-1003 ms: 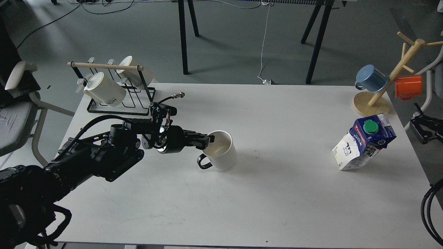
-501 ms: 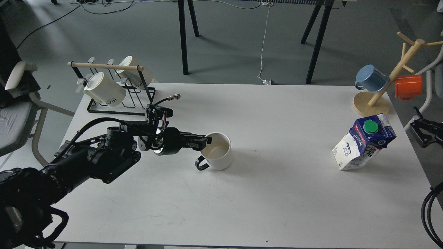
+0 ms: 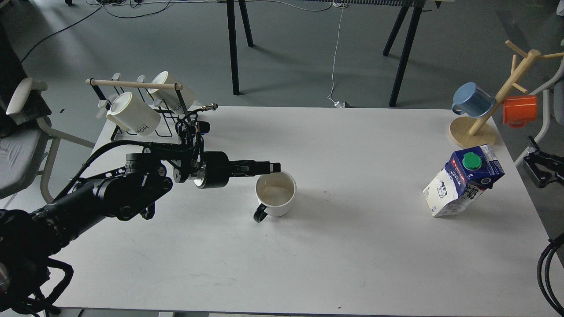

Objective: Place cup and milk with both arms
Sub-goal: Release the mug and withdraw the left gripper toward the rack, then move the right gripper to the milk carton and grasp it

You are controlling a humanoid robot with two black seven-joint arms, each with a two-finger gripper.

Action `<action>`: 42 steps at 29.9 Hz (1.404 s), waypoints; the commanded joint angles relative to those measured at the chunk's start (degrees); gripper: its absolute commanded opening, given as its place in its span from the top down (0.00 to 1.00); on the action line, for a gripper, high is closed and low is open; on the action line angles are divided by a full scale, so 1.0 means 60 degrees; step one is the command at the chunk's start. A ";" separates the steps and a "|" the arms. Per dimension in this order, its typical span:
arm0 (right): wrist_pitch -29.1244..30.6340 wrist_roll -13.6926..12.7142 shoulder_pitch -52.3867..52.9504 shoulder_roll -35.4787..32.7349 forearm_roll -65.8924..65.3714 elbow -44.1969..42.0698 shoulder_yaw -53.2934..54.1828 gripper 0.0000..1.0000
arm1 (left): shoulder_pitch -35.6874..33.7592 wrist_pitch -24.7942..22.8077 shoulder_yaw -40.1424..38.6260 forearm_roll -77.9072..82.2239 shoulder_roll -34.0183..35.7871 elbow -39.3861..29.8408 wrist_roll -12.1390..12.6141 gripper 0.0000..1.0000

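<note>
The cup (image 3: 276, 200), a plain white mug with a black loop handle toward the front left, stands upright near the table's middle. My left gripper (image 3: 272, 167) reaches in from the left. Its fingertips sit just over the far left of the cup's rim and show as one dark bar, so I cannot tell the jaws' state or whether they touch the rim. The milk (image 3: 462, 181), a blue-topped white carton with a green cap, stands near the table's right edge, leaning right in this view. My right gripper (image 3: 541, 168) is a dark shape off the right edge, apart from the carton.
A black wire rack (image 3: 145, 132) with two cream lettered mugs stands at the back left, just behind my left arm. A wooden mug tree (image 3: 473, 132) with a blue and an orange mug stands at the back right, behind the milk. The white table (image 3: 352, 246) bears everything.
The cup was tilted in my left gripper's hold at the rim; it now stands upright. The gripper has risen. The milk has not moved.
</note>
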 commanded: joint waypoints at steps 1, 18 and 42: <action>0.0000 0.0011 -0.0369 -0.0058 0.0010 0.0036 0.0530 0.05 | 0.0036 -0.0052 -0.1167 -0.2072 0.0716 -0.0144 0.0000 0.16; 0.0000 -0.0062 -0.3930 -0.0250 0.0128 0.0197 0.1089 0.03 | 0.1324 -0.0052 -0.2065 -0.9300 0.2506 0.1203 0.0000 0.11; 0.0000 -0.0091 -0.1207 0.1406 -0.0078 0.0080 -0.2558 0.03 | 0.1457 -0.0052 -0.1830 -0.9227 0.2345 0.1203 0.0000 0.08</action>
